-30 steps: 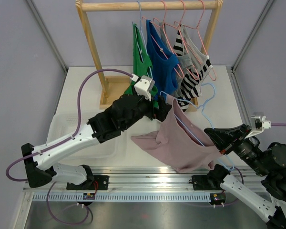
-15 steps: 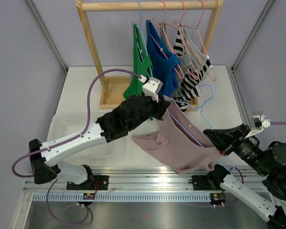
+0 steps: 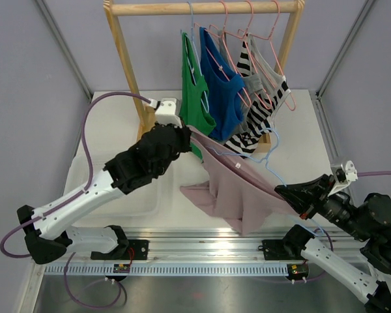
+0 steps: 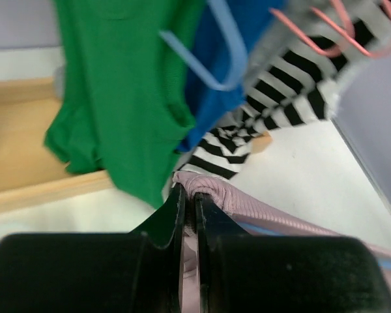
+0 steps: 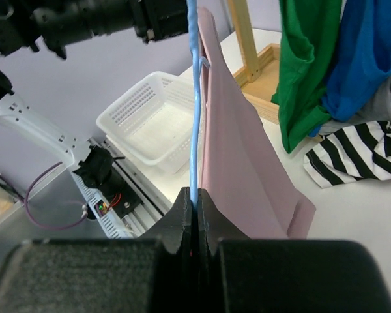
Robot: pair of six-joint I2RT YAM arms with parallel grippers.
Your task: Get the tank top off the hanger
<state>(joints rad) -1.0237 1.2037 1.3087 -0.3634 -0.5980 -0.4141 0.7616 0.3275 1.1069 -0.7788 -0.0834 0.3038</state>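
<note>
We have the left end effector (image 4: 188, 197) pressed together on a rolled pink edge of the tank top (image 3: 238, 189), seemingly a strap or hem, which pokes out just above its fingertips; the right end effector (image 5: 195, 195) is pinched shut on the blue wire of the hanger (image 5: 194, 98), which rises straight ahead of it; in the right wrist view the pink cloth drapes just to the right of that wire, trailing down toward the surface (image 3: 117, 120) beneath both arms; seen from above, the garment is stretched between the two end effectors, its long axis running from the right one, low and near, up and away to the left one, which sits at the far end of that line, just in front of the green top (image 3: 195, 98) on the wooden rack (image 3: 126, 59); we judge that the coming move turns on this line: the held edge lies at the hanger's far shoulder, so the left arm, the nearer to that shoulder, must carry the cloth away from the right end effector and past the wire's tip while the right holds the hanger fixed; whether the edge has cleared the shoulder we cannot tell; a white basket (image 5: 153, 117) lies below and to the left of the right end effector.
</note>
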